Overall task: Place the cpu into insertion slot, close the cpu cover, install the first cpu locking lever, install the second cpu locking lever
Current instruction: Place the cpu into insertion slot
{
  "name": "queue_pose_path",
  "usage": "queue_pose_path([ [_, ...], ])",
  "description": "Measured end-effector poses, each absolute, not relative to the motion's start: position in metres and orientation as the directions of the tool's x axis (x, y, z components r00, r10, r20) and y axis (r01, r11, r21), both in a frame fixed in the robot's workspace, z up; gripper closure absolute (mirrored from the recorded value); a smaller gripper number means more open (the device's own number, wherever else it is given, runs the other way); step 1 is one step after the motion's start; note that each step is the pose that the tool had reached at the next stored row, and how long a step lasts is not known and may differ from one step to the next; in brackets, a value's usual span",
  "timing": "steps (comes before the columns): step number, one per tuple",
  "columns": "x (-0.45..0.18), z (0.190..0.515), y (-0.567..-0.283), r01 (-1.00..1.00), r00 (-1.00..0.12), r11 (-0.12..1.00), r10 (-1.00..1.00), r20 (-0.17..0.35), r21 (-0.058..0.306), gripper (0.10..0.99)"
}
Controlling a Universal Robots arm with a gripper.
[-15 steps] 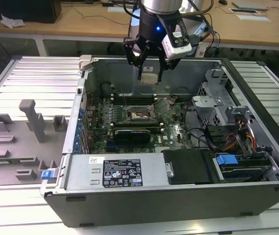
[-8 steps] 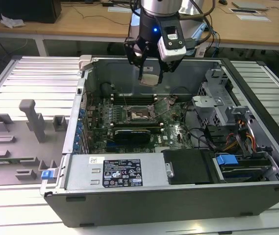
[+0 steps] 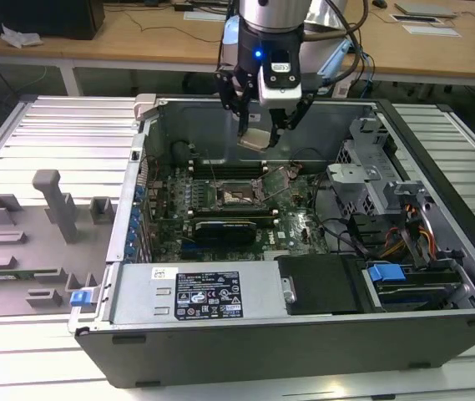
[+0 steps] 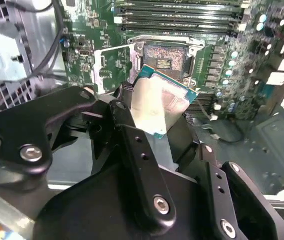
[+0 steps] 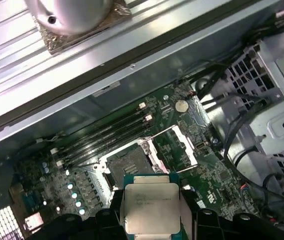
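Plain wooden desks run along the back of the room, and in front of them a ribbed metal table (image 3: 45, 134) carries an open computer case (image 3: 437, 251) lying on its side, with a grey fixture tray (image 3: 20, 251) at the exterior view's left. In that exterior view the gripper (image 3: 262, 129) hangs over the far part of the case, clamped on the cpu (image 3: 256, 139). The chip is up in the air, well above the motherboard. The insertion slot (image 3: 235, 195) lies below it and nearer the camera, with nothing seated in it.

In the second wrist view the black fingers (image 4: 132, 145) pinch the cpu (image 4: 159, 100) by two opposite edges, silver face showing and tilted. Past it the insertion slot (image 4: 164, 57) shows its bare contact grid. The cpu cover (image 4: 113, 49) is swung back to one side of the socket, green board visible through its window.

In the first wrist view the cpu (image 5: 149, 207) sits flat between the fingertips of the gripper (image 5: 151, 212). The insertion slot (image 5: 127, 162) is open on the board beyond, and the cpu cover (image 5: 185, 145) is laid back beside it.

As I read it, none of the four steps is finished. The chip is only being carried and has not reached the socket. The cover is not closed, so I judge that neither locking lever has been set.
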State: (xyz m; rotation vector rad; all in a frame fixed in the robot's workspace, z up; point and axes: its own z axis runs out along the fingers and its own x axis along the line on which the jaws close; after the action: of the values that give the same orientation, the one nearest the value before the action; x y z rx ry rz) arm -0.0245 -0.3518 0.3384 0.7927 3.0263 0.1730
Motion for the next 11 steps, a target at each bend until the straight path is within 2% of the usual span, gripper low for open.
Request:
queue_pose_path([
  [6, -0.0244, 0.3352, -0.3518, 0.606, -0.794, 0.788, 0.608, 0.020, 0.109, 0.553],
  [11, -0.0244, 0.3309, -0.3518, 0.735, -0.675, 0.670, 0.737, 0.020, 0.109, 0.553],
])
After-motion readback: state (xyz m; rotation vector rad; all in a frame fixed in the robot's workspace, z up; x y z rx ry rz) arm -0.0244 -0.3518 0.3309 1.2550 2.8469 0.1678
